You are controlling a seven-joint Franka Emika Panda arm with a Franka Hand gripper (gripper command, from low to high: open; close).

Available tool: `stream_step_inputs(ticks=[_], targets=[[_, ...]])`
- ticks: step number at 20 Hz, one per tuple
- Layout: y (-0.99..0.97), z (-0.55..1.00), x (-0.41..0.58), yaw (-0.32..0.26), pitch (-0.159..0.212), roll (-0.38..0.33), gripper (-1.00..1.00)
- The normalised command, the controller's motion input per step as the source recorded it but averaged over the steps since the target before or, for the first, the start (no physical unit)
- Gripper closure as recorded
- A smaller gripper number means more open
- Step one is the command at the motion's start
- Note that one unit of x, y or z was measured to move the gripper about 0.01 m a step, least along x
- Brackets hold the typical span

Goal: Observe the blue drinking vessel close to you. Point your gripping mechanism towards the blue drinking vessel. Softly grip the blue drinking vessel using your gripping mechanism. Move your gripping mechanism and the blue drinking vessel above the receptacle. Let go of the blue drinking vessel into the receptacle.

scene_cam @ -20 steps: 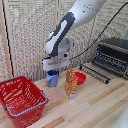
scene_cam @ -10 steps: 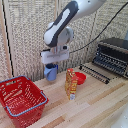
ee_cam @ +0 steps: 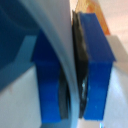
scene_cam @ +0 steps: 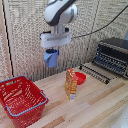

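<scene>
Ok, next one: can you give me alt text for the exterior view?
A white robot arm's tool holds a blue cup in the air above a wooden table, short of the red basket at the exterior view's left. An orange carton, a red bowl and a toaster oven are further right.

mock kitchen: toaster oven (scene_cam: 112, 56), wooden counter (scene_cam: 95, 102)
</scene>
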Motion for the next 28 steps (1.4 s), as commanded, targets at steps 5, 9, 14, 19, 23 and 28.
stream_step_inputs(ticks=[5, 9, 14, 19, 23, 28], targets=[[0.81, 0.54, -0.102, 0.0, 0.054, 0.043, 1.0], [0.91, 0.29, -0.093, 0.0, 0.054, 0.003, 1.0], [0.97, 0.08, -0.044, 0.0, 0.049, -0.011, 1.0], [0.98, -0.05, -0.001, 0.0, 0.033, -0.056, 1.0], [0.96, -0.25, 0.0, 0.0, 0.005, -0.092, 1.0], [0.58, -0.55, -0.038, 0.0, 0.0, -0.257, 1.0]])
